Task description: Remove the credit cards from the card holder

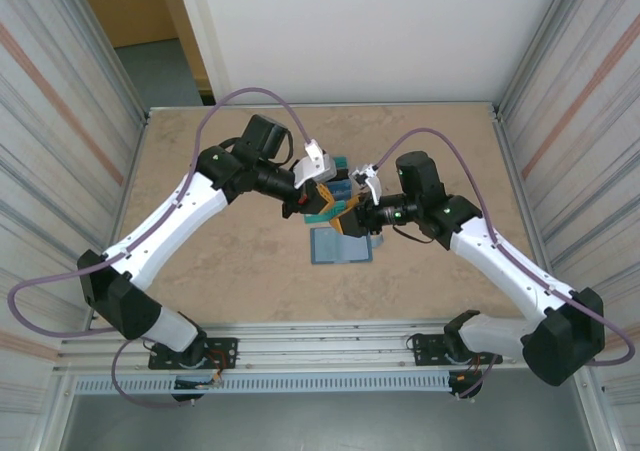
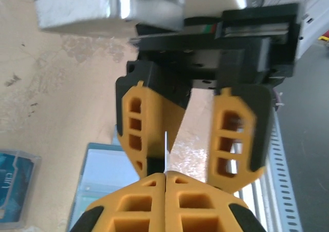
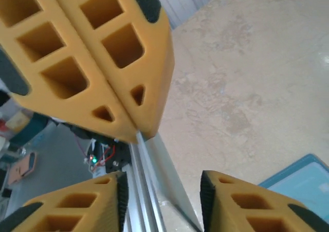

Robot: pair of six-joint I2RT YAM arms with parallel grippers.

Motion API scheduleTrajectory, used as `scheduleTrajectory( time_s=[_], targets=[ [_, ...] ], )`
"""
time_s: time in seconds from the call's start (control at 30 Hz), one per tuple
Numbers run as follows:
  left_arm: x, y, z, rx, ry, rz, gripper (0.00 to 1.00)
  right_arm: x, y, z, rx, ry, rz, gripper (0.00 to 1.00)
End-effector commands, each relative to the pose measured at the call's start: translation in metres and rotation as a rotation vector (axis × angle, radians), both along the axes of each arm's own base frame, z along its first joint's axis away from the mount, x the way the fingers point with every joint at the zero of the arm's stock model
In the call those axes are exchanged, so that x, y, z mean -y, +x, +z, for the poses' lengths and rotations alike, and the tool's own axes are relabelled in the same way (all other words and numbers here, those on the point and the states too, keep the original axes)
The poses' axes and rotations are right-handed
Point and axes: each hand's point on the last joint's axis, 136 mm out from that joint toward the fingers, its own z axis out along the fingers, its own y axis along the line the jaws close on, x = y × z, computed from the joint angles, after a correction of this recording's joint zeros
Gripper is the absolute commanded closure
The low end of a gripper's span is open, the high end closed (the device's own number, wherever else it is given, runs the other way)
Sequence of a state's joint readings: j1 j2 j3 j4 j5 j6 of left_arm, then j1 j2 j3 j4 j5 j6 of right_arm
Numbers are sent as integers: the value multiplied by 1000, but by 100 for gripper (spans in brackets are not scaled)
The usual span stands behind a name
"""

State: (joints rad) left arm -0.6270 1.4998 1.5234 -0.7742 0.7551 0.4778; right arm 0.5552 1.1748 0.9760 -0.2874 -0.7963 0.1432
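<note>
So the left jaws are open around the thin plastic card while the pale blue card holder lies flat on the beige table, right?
No: the left jaws are shut on the thin plastic card, as the left wrist view shows; the rest holds.

Left hand (image 2: 165, 179) pinched shut; right hand (image 3: 163, 184) jaws apart, apparently; both arms bent inward.

Bright, even overhead light leaves only faint, soft shadows on the beige surface (image 1: 200, 271), glare whitens the metal block (image 2: 103, 5) in the left wrist view, and both wrist views blur the close yellow fingers (image 2: 133, 211).
</note>
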Motion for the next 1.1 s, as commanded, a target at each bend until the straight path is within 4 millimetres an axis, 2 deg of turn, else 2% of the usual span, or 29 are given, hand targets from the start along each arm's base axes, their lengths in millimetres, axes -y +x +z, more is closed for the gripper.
scheduleTrajectory(
  time_s=[0.0, 0.13, 0.27, 0.33, 0.4, 0.57, 0.73, 0.9, 0.93, 0.97, 1.07],
  targets=[
    [-3, 28, 6, 143, -43, 42, 100, 13, 13, 2, 65, -30, -115, 43],
    [-8, 66, 9, 233, -78, 110, 100, 28, 24, -1, 93, -59, -236, 28],
    [-10, 105, 3, 309, -75, 165, 100, 47, 37, -1, 122, -82, -380, 14],
    [-9, 125, -4, 329, -72, 187, 100, 59, 45, -2, 123, -97, -470, 1],
    [-8, 145, -11, 341, -79, 200, 100, 71, 48, 3, 134, -93, -543, 1],
    [0, 186, -34, 384, -85, 195, 100, 104, 64, -5, 104, -144, -773, 1],
    [12, 215, -54, 390, -92, 161, 100, 120, 70, -14, 62, -166, -886, 1],
    [20, 236, -82, 377, -47, 143, 100, 125, 69, -13, 43, -153, -924, 1],
    [20, 237, -79, 386, -45, 140, 100, 126, 69, -12, 43, -149, -931, 1],
    [21, 240, -98, 358, -25, 134, 100, 127, 69, -12, 43, -147, -938, 1],
    [22, 245, -113, 345, -6, 130, 100, 130, 68, -10, 42, -142, -954, 1]
  ],
)
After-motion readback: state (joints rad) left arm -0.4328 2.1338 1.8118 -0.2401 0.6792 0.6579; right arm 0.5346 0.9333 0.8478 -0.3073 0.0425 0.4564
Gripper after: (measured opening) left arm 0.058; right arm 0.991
